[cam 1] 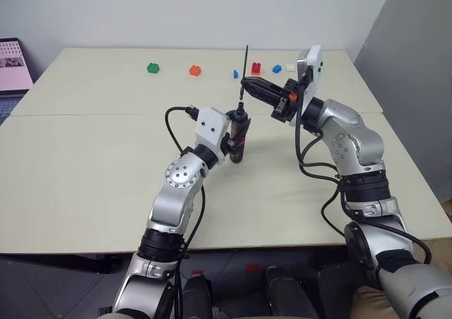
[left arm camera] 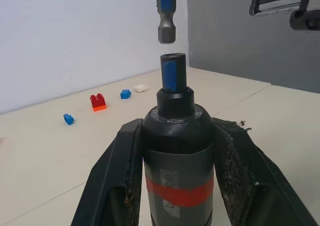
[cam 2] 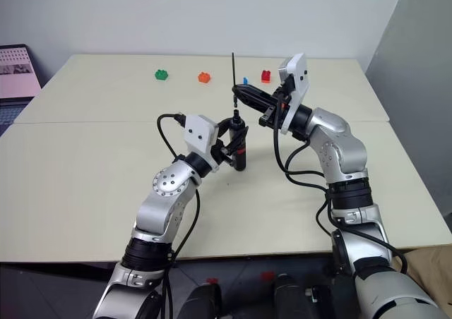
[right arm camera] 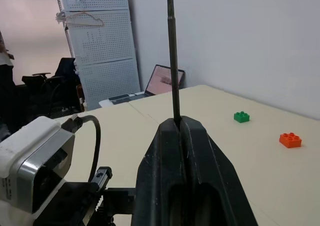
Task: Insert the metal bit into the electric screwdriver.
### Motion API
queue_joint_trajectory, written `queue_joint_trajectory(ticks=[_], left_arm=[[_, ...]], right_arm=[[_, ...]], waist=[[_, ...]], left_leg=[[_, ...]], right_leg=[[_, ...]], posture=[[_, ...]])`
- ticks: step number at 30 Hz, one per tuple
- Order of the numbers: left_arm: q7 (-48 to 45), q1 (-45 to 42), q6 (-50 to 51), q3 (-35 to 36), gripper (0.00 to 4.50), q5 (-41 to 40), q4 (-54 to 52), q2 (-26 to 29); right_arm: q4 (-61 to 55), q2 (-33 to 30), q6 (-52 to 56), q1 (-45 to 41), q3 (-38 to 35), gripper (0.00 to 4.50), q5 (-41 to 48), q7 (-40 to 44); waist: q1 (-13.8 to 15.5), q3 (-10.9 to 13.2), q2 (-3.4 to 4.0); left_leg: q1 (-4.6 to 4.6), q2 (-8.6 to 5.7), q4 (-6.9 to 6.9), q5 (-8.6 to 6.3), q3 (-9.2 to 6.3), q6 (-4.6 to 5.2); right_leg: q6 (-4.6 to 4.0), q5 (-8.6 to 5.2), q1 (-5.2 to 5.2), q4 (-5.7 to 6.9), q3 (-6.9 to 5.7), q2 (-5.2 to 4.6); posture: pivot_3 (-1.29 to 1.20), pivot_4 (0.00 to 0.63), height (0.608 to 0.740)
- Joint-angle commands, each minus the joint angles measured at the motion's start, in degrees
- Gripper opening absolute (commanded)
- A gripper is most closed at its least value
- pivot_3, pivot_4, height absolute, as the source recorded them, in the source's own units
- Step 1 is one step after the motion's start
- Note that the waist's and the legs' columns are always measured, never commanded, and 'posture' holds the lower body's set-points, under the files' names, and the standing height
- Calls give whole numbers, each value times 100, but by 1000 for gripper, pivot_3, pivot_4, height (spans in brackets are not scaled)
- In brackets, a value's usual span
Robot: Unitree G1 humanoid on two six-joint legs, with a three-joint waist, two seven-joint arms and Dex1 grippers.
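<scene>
The electric screwdriver (cam 1: 239, 137) is held upright above the table (cam 1: 85, 164), clenched in the left gripper (cam 1: 236, 132); its lower end is cut off in the left wrist view. The metal bit (cam 1: 246, 63) is pinched upright by the closed right gripper (cam 1: 245, 87), approx. over the screwdriver's tip, a small gap showing between them. The bit's mid-length is hidden by the fingers.

Even, soft light falls from overhead on my bench (cam 1: 106, 164), bright enough, with only faint shadows and no harsh glare. Seen from my left wrist, my fingers (left arm camera: 115, 186) sit slightly soft up close, while the far blocks (left arm camera: 98, 101) stay fairly crisp.
</scene>
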Motion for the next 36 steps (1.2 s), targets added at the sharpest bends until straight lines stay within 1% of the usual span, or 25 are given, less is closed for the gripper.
queue_joint_trajectory(ticks=[1,28,36], left_arm=[[10,-80,-85,83,1644,23,-169,56],[19,-92,-113,91,1644,25,-122,54],[13,-90,-136,74,1644,36,-120,51]], right_arm=[[-110,-71,-61,-147,-85,0,10,13],[-193,-176,73,18,113,0,0,97],[-203,-173,216,12,273,0,-158,-100]], waist=[[0,0,0],[-1,0,0],[-1,0,0]], left_leg=[[0,0,0,0,0,0],[0,0,0,0,0,0],[0,0,0,0,0,0]], right_leg=[[0,0,0,0,0,0],[0,0,0,0,0,0],[0,0,0,0,0,0]], posture=[[0,150,740],[0,150,740],[0,150,740]])
